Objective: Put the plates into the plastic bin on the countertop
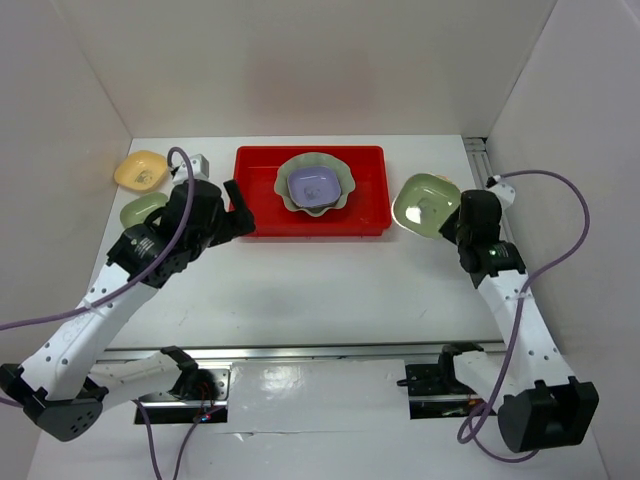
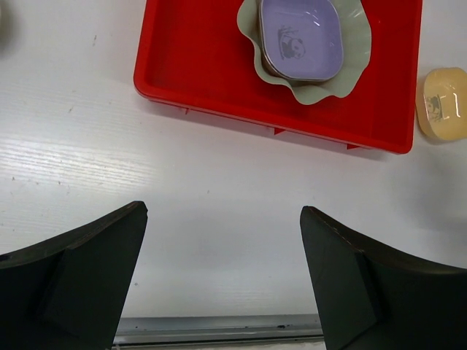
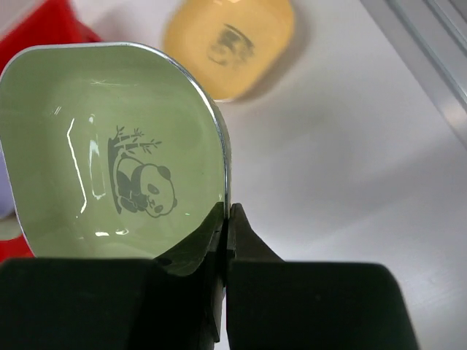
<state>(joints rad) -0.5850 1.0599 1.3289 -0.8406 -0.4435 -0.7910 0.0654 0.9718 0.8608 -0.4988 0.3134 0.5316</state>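
Observation:
The red plastic bin (image 1: 262,196) stands at the back middle of the white countertop (image 1: 320,285). It holds the large pale green scalloped dish (image 1: 343,175) with the lavender dish (image 1: 314,185) in it; both also show in the left wrist view (image 2: 357,55), (image 2: 300,36). My right gripper (image 1: 450,222) is shut on the rim of a green panda dish (image 3: 109,160), held tilted above the table right of the bin. A yellow dish (image 3: 230,44) lies below it. My left gripper (image 1: 240,210) is open and empty at the bin's front-left corner (image 2: 157,76). A yellow dish (image 1: 140,170) and a green dish (image 1: 143,210) lie at far left.
A small white block (image 1: 200,163) is part of the left arm. White walls close in the left, back and right. A metal rail (image 1: 478,158) runs along the right wall and another (image 1: 300,352) along the near edge. The second yellow dish also shows beside the bin's right end (image 2: 441,102).

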